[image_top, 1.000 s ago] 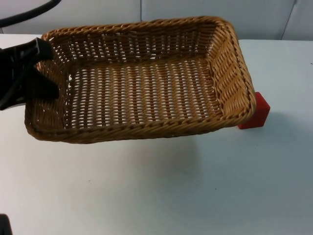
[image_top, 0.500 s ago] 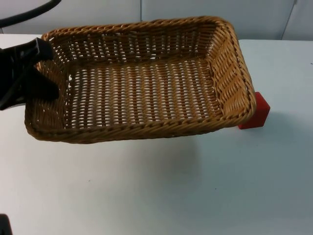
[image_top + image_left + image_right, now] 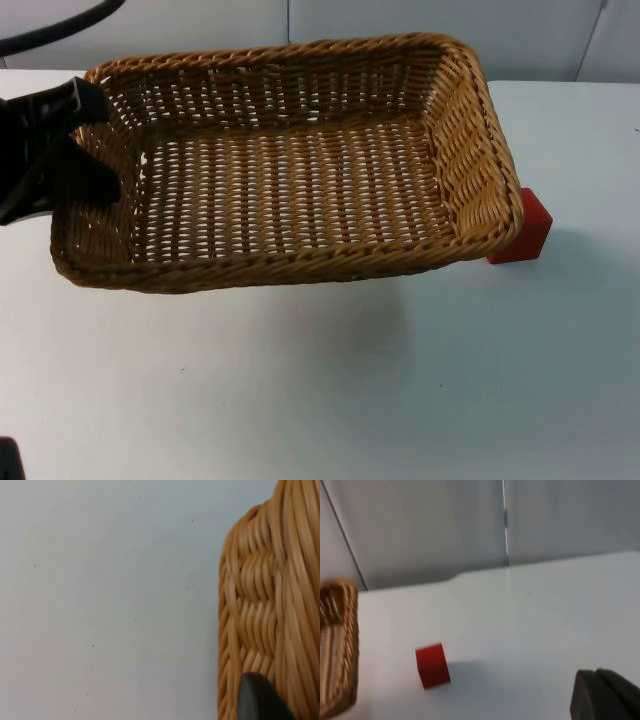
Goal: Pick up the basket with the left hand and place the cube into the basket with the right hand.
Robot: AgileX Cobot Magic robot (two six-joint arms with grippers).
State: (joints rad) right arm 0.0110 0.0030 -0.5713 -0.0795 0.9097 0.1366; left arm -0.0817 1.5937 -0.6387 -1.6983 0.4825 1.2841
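The basket is golden-tan wicker in an open weave, with a braided rim; beside the basket, the cube is plain bright red, the worktop white, the partition wall pale grey, the left pincer black

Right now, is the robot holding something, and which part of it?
Yes. The left end effector holds the wicker basket by the rim of its short end wall, lifted off the table. The red cube lies on the table, unheld.
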